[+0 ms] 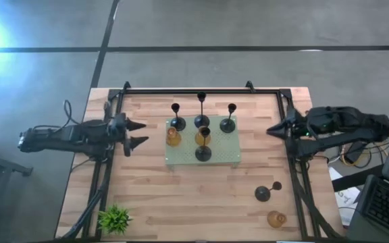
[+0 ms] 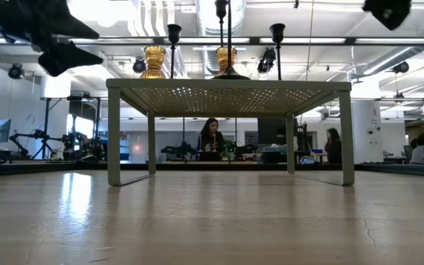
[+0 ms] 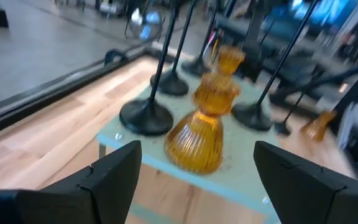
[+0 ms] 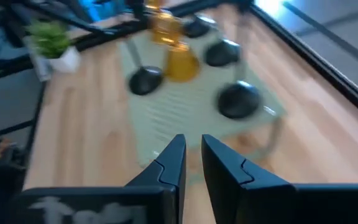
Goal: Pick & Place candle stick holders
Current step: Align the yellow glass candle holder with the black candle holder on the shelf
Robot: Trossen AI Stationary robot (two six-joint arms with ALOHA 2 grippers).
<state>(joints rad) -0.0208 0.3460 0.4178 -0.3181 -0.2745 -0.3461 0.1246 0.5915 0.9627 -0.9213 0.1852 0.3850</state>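
Observation:
A pale green perforated stand [image 1: 229, 156] sits mid-table. On it stand several black candle stick holders [image 1: 202, 121] on their round bases and two amber ones [image 1: 173, 138]. Another black holder [image 1: 264, 194] and another amber one [image 1: 276, 218] are on the bare wood near the right front. My left gripper [image 1: 138, 133] hovers open left of the stand, and the nearest amber holder [image 3: 205, 127] is ahead between its fingers, untouched. My right gripper [image 1: 270, 129] hovers right of the stand, its fingers nearly together with nothing between them [image 4: 193, 144].
A small green plant [image 1: 115, 218] stands at the near left corner. A black frame rail [image 1: 201, 90] runs along the far edge and down both sides. Bare wood lies between the stand and the near edge. A laptop [image 1: 387, 202] sits off the right side.

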